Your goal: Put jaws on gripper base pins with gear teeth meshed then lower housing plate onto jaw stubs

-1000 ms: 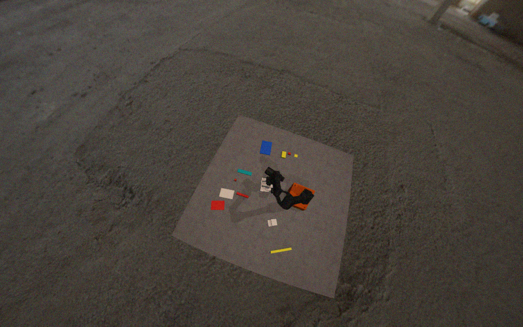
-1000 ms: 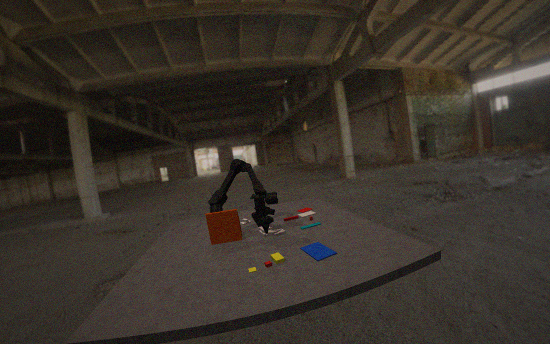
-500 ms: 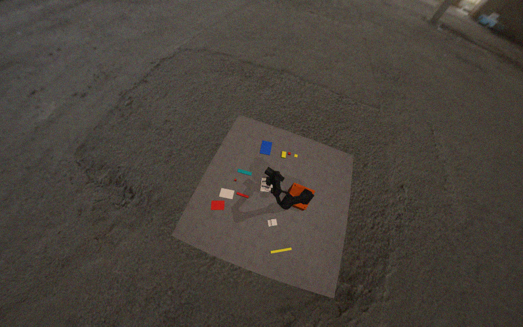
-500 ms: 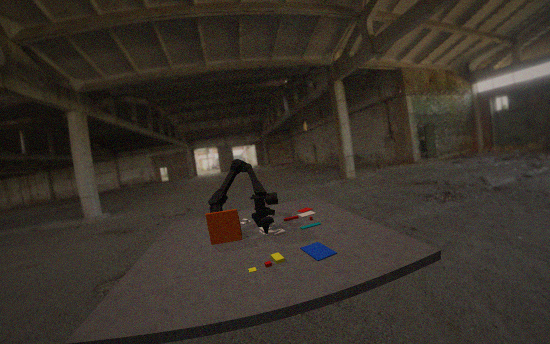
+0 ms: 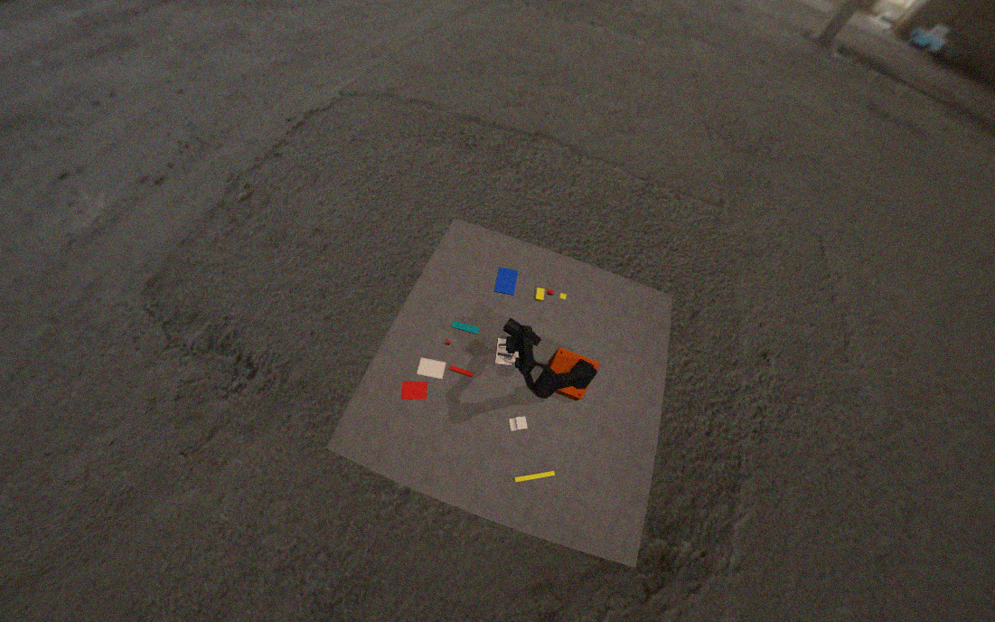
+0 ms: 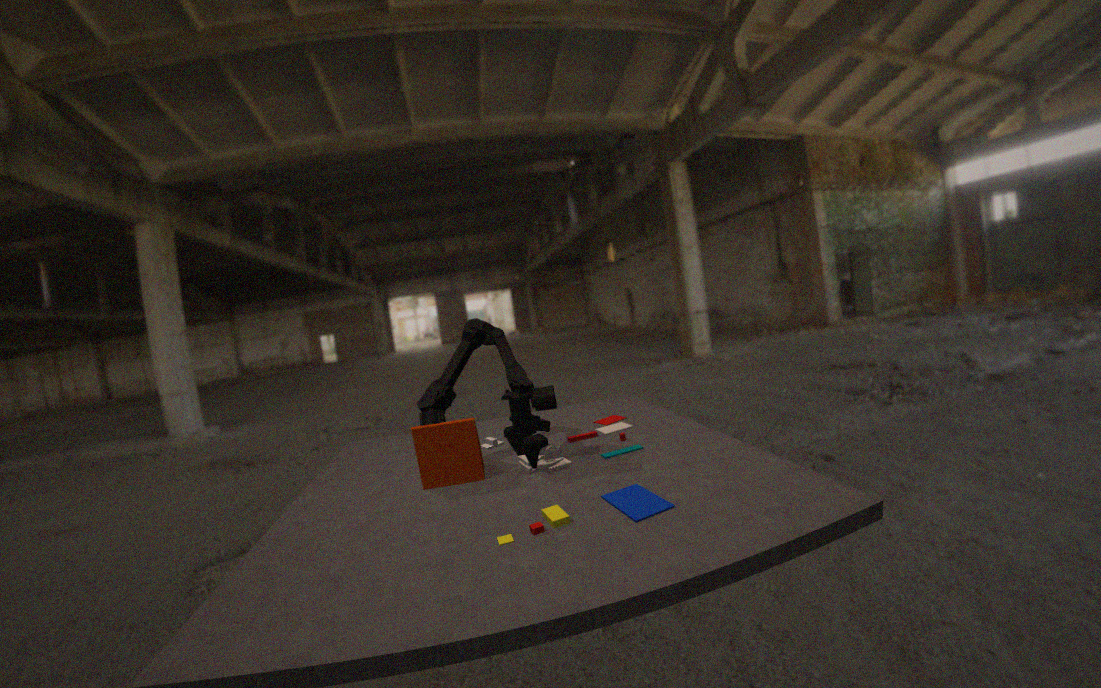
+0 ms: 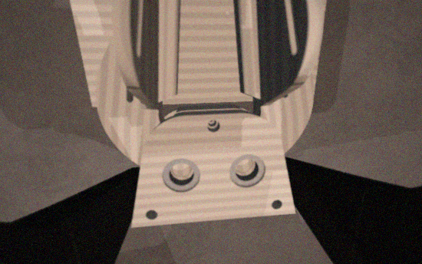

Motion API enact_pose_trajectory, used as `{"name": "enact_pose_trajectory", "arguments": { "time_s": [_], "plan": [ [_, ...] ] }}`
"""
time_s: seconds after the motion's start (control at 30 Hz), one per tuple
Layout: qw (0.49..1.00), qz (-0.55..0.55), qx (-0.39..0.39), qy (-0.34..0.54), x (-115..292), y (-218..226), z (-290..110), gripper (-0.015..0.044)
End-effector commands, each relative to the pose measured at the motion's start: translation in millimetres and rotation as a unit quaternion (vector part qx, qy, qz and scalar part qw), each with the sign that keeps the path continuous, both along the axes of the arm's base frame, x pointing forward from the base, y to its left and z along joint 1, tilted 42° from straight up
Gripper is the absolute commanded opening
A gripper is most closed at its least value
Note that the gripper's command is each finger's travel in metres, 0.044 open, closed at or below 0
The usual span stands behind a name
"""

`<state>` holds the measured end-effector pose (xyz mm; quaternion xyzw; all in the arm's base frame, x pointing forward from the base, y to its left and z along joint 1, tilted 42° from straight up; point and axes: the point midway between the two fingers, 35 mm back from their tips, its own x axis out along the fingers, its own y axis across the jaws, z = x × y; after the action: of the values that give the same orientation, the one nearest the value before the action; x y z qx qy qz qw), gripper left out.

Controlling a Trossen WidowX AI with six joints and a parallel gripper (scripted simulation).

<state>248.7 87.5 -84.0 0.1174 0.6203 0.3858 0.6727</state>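
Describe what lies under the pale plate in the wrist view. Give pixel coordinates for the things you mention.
Through the plate's (image 7: 214,189) two ringed holes (image 7: 166,177) show pale, round stub tops (image 7: 181,169); pale bars (image 7: 168,50) run beyond its far edge. The plate covers the rest, so pins and gear teeth cannot be made out.

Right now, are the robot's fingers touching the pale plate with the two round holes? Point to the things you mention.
Touching. In the wrist view, the dark fingers press on both side edges of the pale plate (image 7: 212,146), with no gap showing on either side.
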Motion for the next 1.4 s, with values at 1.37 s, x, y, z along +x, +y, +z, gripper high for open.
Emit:
{"name": "enact_pose_trajectory", "arguments": {
  "time_s": [1.37],
  "plan": [
    [1.0, -0.001, 0.002, 0.001, -0.5, 4.9, -4.6, 0.0351]
  ]
}}
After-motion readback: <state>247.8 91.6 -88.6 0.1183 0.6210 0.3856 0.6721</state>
